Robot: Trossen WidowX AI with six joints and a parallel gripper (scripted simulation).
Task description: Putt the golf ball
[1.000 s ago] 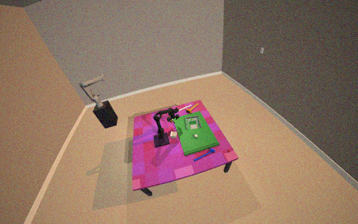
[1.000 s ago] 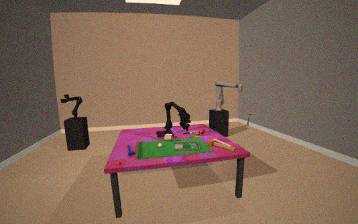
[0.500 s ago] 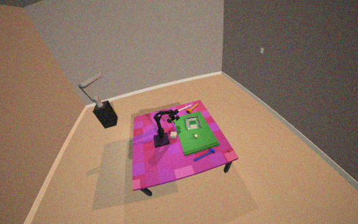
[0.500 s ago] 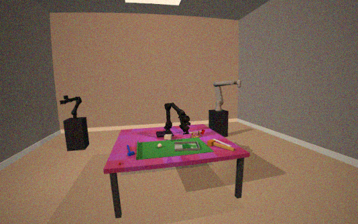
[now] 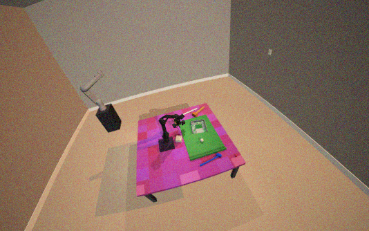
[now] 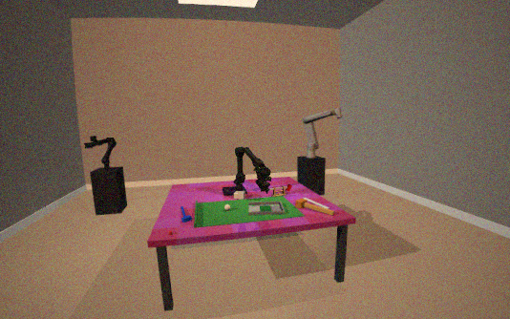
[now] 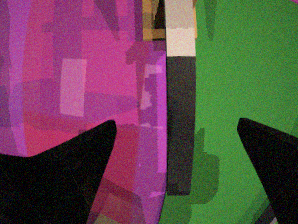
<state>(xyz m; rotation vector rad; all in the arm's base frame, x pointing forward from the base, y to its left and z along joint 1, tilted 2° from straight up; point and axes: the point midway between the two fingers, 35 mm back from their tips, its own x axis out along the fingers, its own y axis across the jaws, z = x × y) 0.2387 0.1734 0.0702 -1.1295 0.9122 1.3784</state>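
The red putter's dark grip and pale shaft [image 7: 181, 150] run lengthwise between my fingers in the wrist view. Its red head [image 6: 288, 187] shows beyond a small tan stand [image 6: 278, 192] [image 7: 154, 34]. My gripper [image 7: 178, 125] is open and empty, above the grip, one finger on each side. The white golf ball [image 5: 202, 140] [image 6: 227, 207] rests on the green mat [image 5: 201, 151] [image 6: 216, 219]. A grey-walled enclosure on that mat holds the pale ramp [image 5: 200, 131] and the raised green [image 5: 199, 126] [image 6: 265, 208]. The arm hides the putter in the top view.
A white block [image 5: 178, 139] [image 6: 239, 195] stands beside the arm's base. A blue mallet [image 5: 211, 160] [image 6: 184, 215] lies beyond the mat's ball end. An orange mallet [image 5: 198, 111] [image 6: 323, 208] and a white stick [image 5: 190, 111] lie beyond the opposite end.
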